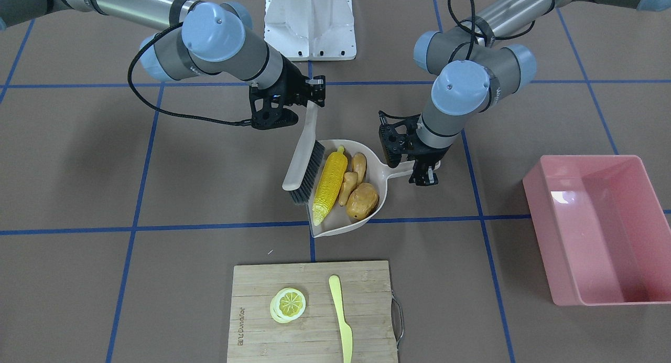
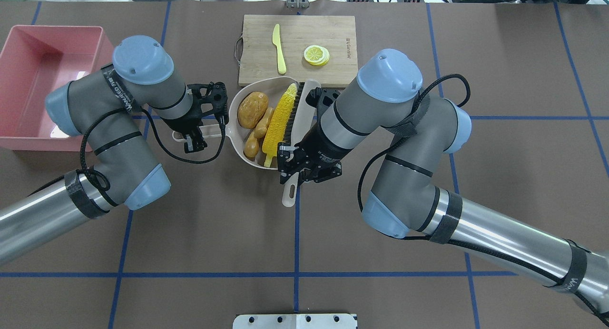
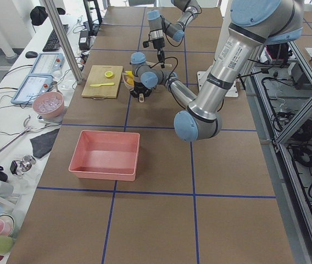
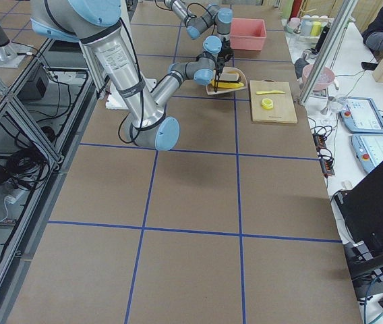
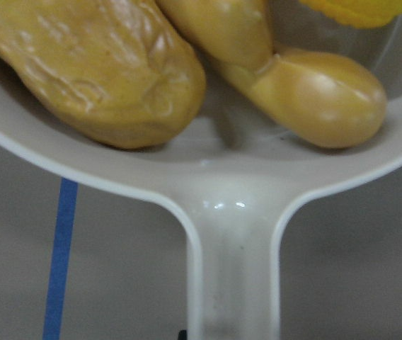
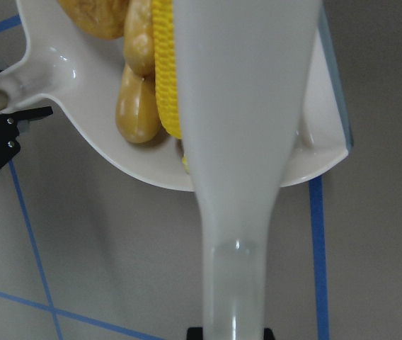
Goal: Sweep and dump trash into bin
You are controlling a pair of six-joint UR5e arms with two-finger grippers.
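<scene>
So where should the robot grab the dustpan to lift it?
By its long handle, coming from the end away from the scoop. The dustpan lies flat holding the corn cob, ginger root and potato, so the handle is the only free narrow part. The left gripper sits there.

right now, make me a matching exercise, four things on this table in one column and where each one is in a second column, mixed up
Things:
1. corn cob
2. lemon slice
3. brush
4. bin

Places:
a. on the cutting board
b. held in the right gripper
c. on the robot's left, apart from the rest
d. in the dustpan

Pairs: 1-d, 2-a, 3-b, 4-c
</scene>
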